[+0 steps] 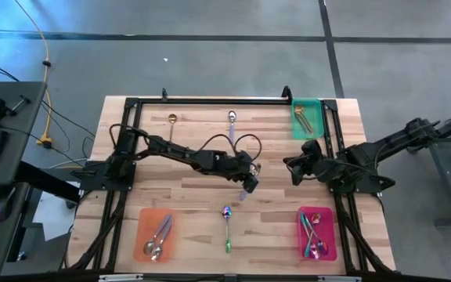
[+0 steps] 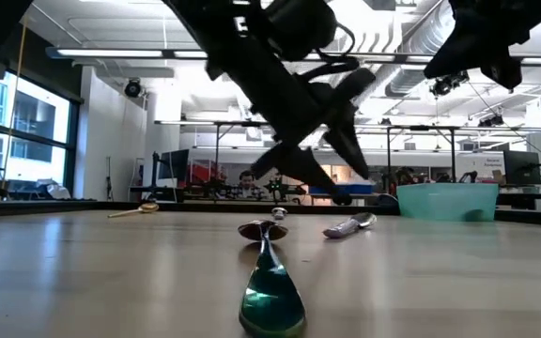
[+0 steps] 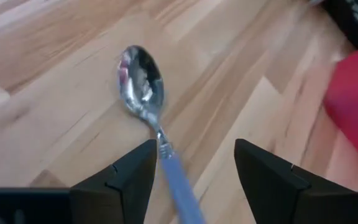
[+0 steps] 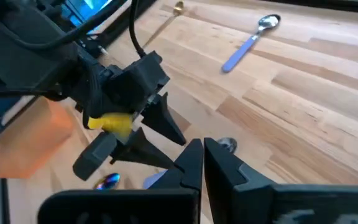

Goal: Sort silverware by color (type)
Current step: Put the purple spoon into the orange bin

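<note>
Reaching over the middle of the pale wood-plank bench (image 1: 186,192), the left claw (image 1: 249,182) hangs released, its two dark wedge-shaped fingers (image 3: 129,180) spread to either side of a spoon with a shiny silver bowl and a blue handle (image 3: 146,93) that lies flat on the boards just beneath it. The right claw (image 1: 297,168) waits near the bench's right edge, its fingers (image 4: 194,163) pressed together, clenched on nothing. Using the green tray (image 1: 307,117) at the far right corner as the mark: it is a flat plastic rectangle holding gold spoons (image 1: 301,116), too small to count surely. Along the same far edge to its left lie a second silver spoon with a blue handle (image 1: 232,119) and, further left, one gold spoon (image 1: 172,120). Straight toward the near edge from the green tray sits a pink tray (image 1: 317,233) with a few glossy rainbow-tinted spoons (image 1: 313,235) piled in it. Left of that, on bare wood, lies one rainbow spoon with a green handle (image 1: 227,227), and further left an orange tray (image 1: 156,235) carries two silver spoons (image 1: 158,239) with blue handles. There are three trays in all. No writing or label can be read on anything.
</note>
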Controlling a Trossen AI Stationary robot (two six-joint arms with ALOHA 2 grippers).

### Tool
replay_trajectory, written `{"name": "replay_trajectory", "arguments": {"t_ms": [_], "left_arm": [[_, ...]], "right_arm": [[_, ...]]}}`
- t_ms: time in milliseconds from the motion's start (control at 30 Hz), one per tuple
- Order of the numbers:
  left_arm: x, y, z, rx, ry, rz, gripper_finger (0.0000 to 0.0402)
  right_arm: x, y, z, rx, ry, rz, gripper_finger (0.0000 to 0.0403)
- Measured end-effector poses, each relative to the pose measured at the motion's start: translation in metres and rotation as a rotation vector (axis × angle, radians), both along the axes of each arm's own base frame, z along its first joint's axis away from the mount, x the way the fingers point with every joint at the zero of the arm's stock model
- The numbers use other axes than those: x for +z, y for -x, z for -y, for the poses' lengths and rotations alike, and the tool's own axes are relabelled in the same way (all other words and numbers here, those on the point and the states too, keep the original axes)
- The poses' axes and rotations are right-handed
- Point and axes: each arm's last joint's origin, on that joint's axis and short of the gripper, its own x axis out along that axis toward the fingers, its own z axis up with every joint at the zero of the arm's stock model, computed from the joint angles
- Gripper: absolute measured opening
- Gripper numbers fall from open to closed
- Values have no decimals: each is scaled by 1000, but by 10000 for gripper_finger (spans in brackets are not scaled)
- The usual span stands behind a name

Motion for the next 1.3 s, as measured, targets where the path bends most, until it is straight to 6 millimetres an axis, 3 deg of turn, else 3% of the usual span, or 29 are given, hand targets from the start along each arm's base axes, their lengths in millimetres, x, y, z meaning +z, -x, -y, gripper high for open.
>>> {"name": "replay_trajectory", "arguments": {"t_ms": [67, 233, 567, 1000, 1167, 1300], "left_arm": [[-4, -9, -1, 7, -4, 24, 212], [-23, -9, -1, 4, 0, -50, 212], [-42, -11, -1, -25, -61, -106, 204], [-51, 7, -16, -264, -134, -332, 54], [-42, 14, -18, -337, -158, -375, 23], [-39, 19, -20, -384, -131, -400, 22]], "right_arm": [[-1, 2, 1, 1, 7, -14, 0], [-1, 1, 2, -11, 13, -15, 0], [-3, 0, 2, -35, 17, -20, 0], [-3, -1, 2, -60, 1, -2, 0], [-2, -1, 2, -67, 6, 2, 0], [-2, -1, 3, -74, 11, 11, 0]]}}
